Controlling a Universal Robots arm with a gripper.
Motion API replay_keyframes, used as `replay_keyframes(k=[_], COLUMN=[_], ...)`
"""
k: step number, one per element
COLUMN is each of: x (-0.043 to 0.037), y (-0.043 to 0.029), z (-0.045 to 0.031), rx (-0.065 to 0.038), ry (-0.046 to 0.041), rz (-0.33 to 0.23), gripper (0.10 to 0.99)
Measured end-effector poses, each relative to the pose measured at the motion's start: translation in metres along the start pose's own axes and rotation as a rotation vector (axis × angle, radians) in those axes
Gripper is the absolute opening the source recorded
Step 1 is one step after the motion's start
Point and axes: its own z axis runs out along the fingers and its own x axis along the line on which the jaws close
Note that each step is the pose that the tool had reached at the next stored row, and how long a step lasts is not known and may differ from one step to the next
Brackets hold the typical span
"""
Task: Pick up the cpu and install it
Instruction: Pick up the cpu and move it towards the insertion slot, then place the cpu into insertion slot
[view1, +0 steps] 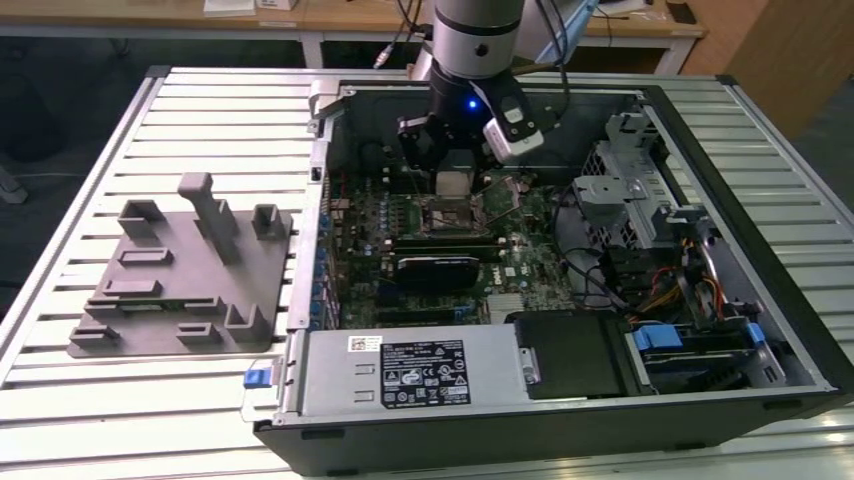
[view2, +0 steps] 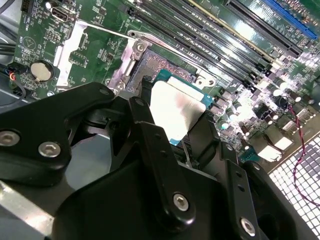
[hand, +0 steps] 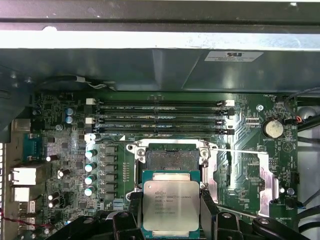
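Black end effector (hand: 171, 202) pinching flat square cpu (hand: 171, 212), shiny silver lid, by open metal-framed socket (hand: 170, 159) on green mobo (hand: 250, 150), exterior view adds grey fixture block (view1: 187, 270) on slatted table (view1: 80, 170)

I see my gripper (hand: 171, 214) clamping the cpu (hand: 171, 200) close by the motherboard's (hand: 70, 150) open socket (hand: 170, 159).
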Motion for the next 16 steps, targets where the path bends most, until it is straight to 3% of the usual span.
replay_keyframes(k=[16], x=[-0.0003], y=[0.0], z=[0.0], rx=[0.0], ry=[-0.0004], rz=[0.012], gripper=[0.541])
